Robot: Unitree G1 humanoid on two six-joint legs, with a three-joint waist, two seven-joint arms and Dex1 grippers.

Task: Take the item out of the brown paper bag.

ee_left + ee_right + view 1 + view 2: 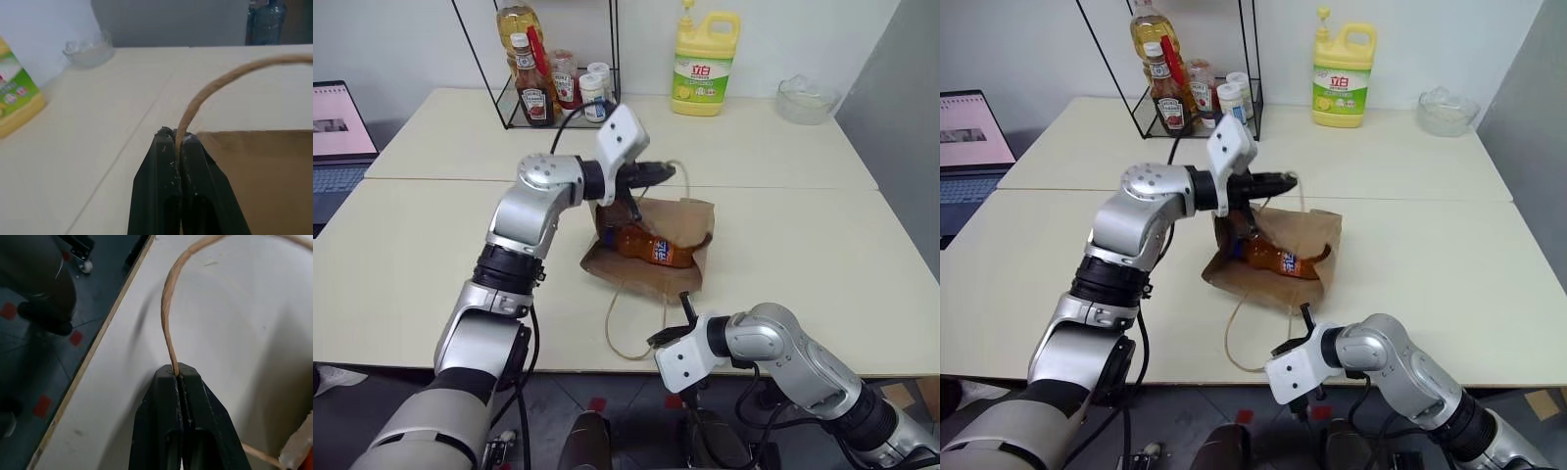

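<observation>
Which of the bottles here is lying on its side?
The orange soda bottle with the blue label, lying in the brown paper bag; the others stand upright.

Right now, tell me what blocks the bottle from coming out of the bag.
Nothing visible blocks the bag's open mouth; the orange bottle lies inside. But both claws are busy: left claw and right claw each pinch a cord handle.
</observation>
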